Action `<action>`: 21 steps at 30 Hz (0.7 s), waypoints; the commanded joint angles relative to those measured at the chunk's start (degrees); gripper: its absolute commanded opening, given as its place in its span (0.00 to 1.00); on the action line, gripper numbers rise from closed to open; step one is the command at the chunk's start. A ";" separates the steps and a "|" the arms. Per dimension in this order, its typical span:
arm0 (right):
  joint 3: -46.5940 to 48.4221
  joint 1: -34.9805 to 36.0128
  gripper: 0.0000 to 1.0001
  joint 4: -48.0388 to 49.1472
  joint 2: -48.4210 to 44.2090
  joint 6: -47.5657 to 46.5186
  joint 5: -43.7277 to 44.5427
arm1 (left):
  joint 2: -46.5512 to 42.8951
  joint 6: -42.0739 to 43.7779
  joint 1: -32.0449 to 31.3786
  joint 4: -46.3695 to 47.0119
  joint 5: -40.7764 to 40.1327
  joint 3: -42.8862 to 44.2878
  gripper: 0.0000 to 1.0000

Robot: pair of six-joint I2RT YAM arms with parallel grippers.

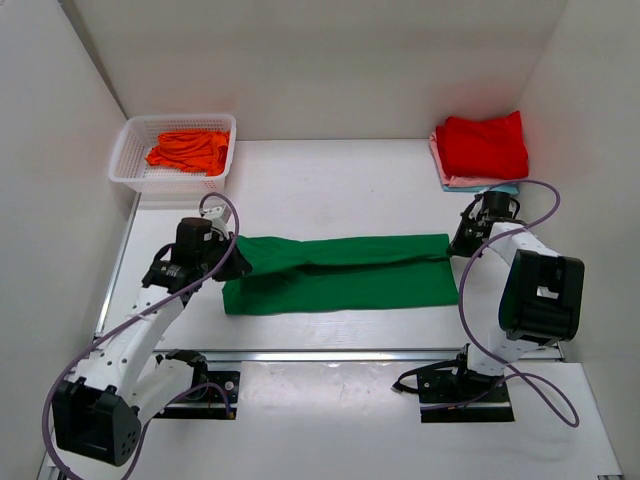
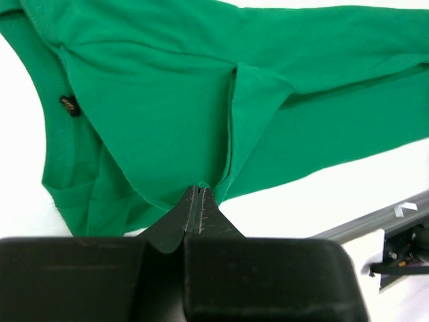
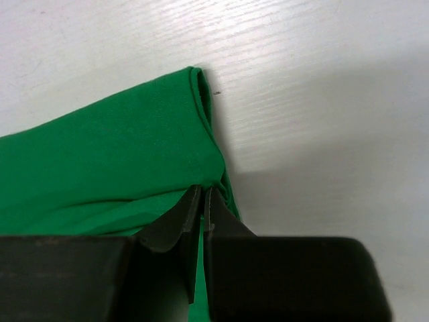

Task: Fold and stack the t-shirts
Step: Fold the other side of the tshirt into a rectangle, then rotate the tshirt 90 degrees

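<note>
So the green t-shirt is stretched out across the middle of the top view. The left gripper is clamped on its left end, and the right gripper is pinching the right corner.

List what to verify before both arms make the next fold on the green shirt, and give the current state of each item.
1. Left gripper shut on the bright green cloth t-shirt: ok.
2. Right gripper shut on the shirt's opposite end: ok.
3. Shirt lying stretched between the two grips on the white table: ok.
4. Every layer caught in each grip: cannot tell.
5. Cloth smooth at the left end: not ok, a flap bunches beside the grip.
6. Red folded cloth shirt topping the far-right pile, nothing lying on it: ok.
</note>
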 commanded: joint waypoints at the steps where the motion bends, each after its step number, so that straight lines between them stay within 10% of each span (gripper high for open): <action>1: 1.76 -0.14 0.00 -0.73 0.85 -0.80 2.86 | -1.52 -0.91 -1.08 -1.59 2.30 -0.91 0.00; 2: 2.55 -0.14 0.01 -1.96 1.45 -0.20 2.78 | -1.00 -0.56 -1.16 -1.77 3.08 -1.26 0.02; 4: 4.04 0.47 0.17 -4.33 1.46 0.50 6.19 | -0.73 -0.64 -0.64 -1.94 3.09 -1.70 0.36; 13: 10.11 5.12 0.47 -4.53 -3.02 -0.80 9.46 | 2.76 -4.06 -1.33 3.76 -1.03 1.64 0.34; 21: 12.57 11.37 0.51 -0.65 3.46 -0.10 7.43 | 17.88 -11.09 -7.05 14.03 -7.27 -1.34 0.26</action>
